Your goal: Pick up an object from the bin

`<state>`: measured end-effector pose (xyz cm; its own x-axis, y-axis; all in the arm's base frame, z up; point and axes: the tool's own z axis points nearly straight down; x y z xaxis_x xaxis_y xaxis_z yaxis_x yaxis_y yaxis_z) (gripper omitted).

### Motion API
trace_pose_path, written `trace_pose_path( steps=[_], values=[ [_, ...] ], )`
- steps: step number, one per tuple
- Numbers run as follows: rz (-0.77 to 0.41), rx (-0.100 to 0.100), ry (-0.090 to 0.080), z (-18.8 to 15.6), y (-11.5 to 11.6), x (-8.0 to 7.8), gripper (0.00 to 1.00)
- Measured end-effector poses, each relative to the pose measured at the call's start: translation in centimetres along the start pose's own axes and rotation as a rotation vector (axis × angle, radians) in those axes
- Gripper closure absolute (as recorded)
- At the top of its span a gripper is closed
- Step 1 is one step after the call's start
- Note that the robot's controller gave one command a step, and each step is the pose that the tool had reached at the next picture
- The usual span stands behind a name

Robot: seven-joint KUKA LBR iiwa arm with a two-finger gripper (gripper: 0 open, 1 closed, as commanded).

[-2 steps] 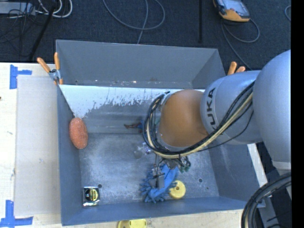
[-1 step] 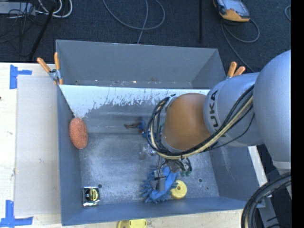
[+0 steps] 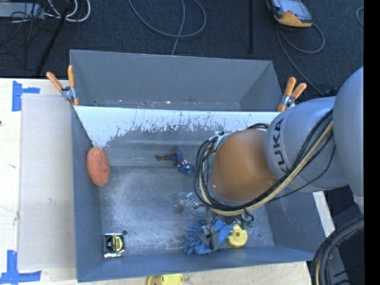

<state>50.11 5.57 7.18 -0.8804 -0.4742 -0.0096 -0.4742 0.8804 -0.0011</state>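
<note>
My gripper [image 3: 209, 228] is low in the bin's front right part, under the arm's orange cover, and is mostly hidden by it. It stands right over a blue bristly thing [image 3: 196, 240] lying by the front wall. A blue piece [image 3: 221, 230] and a yellow round thing [image 3: 237, 237] lie just to its right. A small silvery thing [image 3: 184, 203] rests on the floor slightly up and left of it. I cannot tell whether anything is gripped.
An orange oval lump [image 3: 98, 165] leans at the left wall. A black and yellow tape measure [image 3: 114, 244] lies in the front left corner. A small blue and dark thing [image 3: 180, 161] sits mid-bin. The arm and cables cover the bin's right side.
</note>
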Motion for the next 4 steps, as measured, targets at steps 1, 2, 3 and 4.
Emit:
trace_pose_path(
  steps=[1, 2, 3, 4],
  values=[
    [0.243, -0.002, 0.013, 0.1, -1.6, 3.4, 1.0],
    [0.243, -0.002, 0.013, 0.1, -1.6, 3.4, 1.0],
    [0.246, -0.001, 0.012, -1.9, -0.8, 2.9, 1.0],
    [0.228, -0.002, 0.01, -2.8, -3.1, 3.6, 1.0]
  ],
)
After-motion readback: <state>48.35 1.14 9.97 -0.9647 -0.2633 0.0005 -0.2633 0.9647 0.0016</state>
